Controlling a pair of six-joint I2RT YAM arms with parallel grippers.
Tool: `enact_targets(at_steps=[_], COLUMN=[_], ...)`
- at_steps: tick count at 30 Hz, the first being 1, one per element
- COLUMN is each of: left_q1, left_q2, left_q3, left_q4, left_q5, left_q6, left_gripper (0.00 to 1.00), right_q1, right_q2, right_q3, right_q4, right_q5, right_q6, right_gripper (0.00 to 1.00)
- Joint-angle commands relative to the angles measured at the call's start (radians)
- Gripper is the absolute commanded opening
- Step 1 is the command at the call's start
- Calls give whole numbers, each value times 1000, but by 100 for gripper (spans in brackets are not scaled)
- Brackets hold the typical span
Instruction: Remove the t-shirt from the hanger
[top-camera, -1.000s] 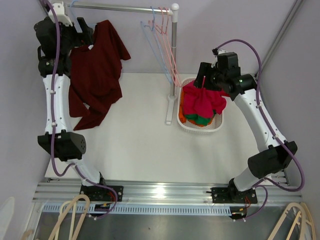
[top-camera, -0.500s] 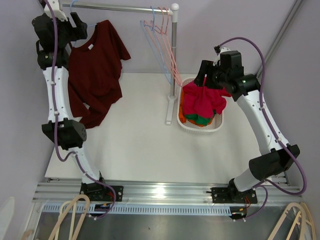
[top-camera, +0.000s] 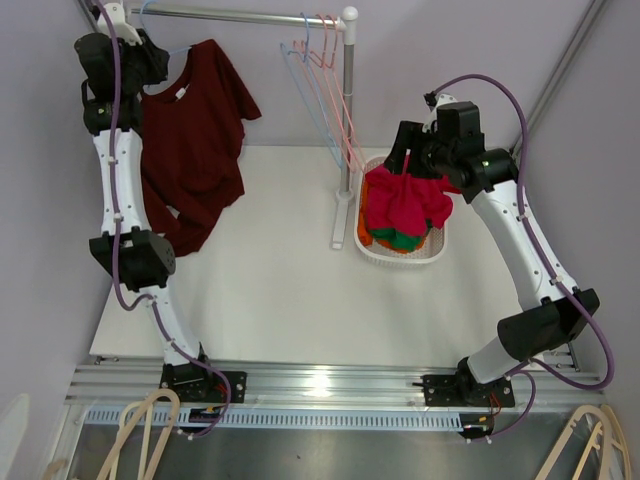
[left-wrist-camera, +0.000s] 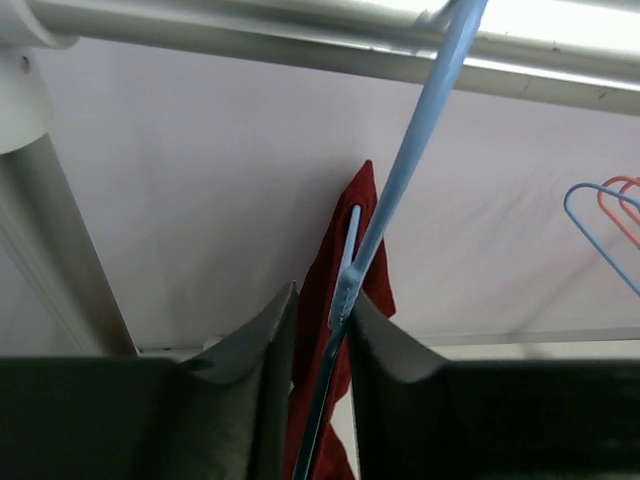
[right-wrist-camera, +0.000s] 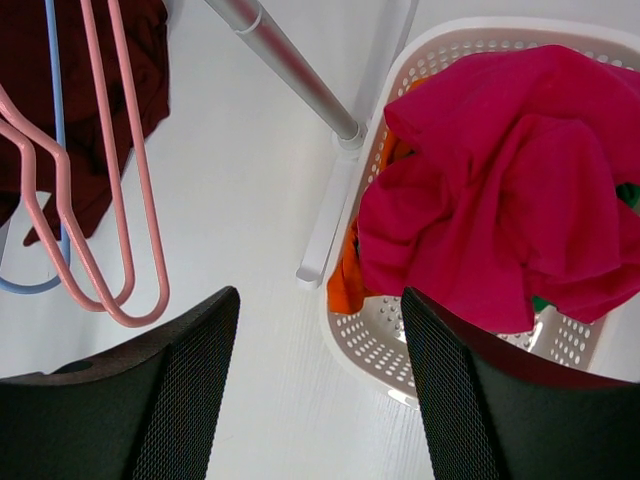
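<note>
T-shirt (top-camera: 195, 140) hangs on the blue hanger (left-wrist-camera: 400, 180) from the rail (top-camera: 240, 15) over the worktop's far-left corner. The left gripper (left-wrist-camera: 322, 300) closely brackets the hanger's neck, whether pinching it I cannot tell; the right gripper (right-wrist-camera: 318, 295) gapes empty above the basket (right-wrist-camera: 370, 350). Securing the hanger seems the step in hand; next, the cloth needs pulling off its shoulders.

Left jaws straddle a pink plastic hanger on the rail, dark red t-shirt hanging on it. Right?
Not pink. The plastic hanger between the left gripper's jaws is light blue, as the left wrist view shows. It is on the metal rail with the dark red t-shirt hanging on it.
</note>
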Motion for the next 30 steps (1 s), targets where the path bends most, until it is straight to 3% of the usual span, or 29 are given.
enact_targets(at_steps=[1,2,3,6,15,20,25,30], left_q1=[8,9,9,6,-9,-58,-81,-124], left_q2=[5,3,-9,-41,-66,-126,-163,-326], left_q3=[53,53,31,-7,-18,-38,-59,-236], left_q4=[32,35,61,142,259,258,212,291], left_q5=[32,35,52,92,132,43,-32,-101], left_q6=[-21,-27,-31,-58,-131,-53,-97,-50], left_gripper=[27,22,11,1,1,1,1,1], right_q1=[6,6,6,9,26,29,30,35], right_q2=[-4,-3,-1,5,22,22,11,-27], right_q3=[34,34,34,31,22,-3,-23,-55], right_q4=[7,6,4,3,4,24,38,52], right_q5=[-2,-2,-2,1,6,3,-5,-14], right_q6=[-13,-13,-13,-15,-12,-7,-5,-13], right_gripper=[71,70,70,71,71,71,71,69])
